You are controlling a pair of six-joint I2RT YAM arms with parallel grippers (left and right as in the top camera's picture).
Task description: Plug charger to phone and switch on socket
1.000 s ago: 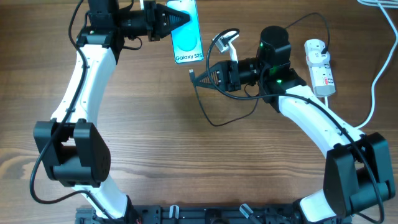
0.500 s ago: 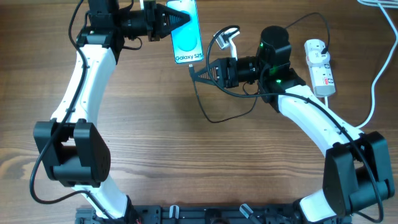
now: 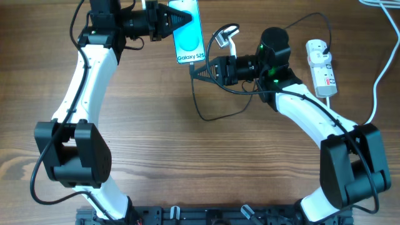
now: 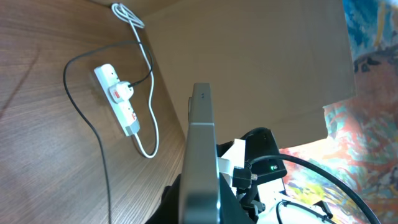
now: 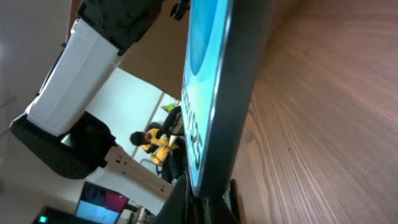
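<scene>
The phone (image 3: 189,34), cyan screen up, is held off the table at the back by my left gripper (image 3: 172,19), which is shut on its upper end. My right gripper (image 3: 195,70) is shut on the charger's plug tip and holds it against the phone's lower end. The charger's black cable (image 3: 206,115) loops over the table in front of it. The socket (image 3: 322,69) lies at the right with a plug in it. In the left wrist view the phone (image 4: 200,143) is edge-on, with the socket (image 4: 121,102) beyond. In the right wrist view the phone (image 5: 214,106) rises from between my fingers (image 5: 208,199); the plug tip is hidden.
A thick white cord (image 3: 380,75) runs from the socket along the right edge of the table. A brown wall panel (image 4: 249,56) stands behind the table. The black cable also trails from the socket across the wood (image 4: 93,130).
My right gripper has moved slightly toward the back with the plug tip, from just below the phone to its lower end. The left arm and phone have barely moved.
</scene>
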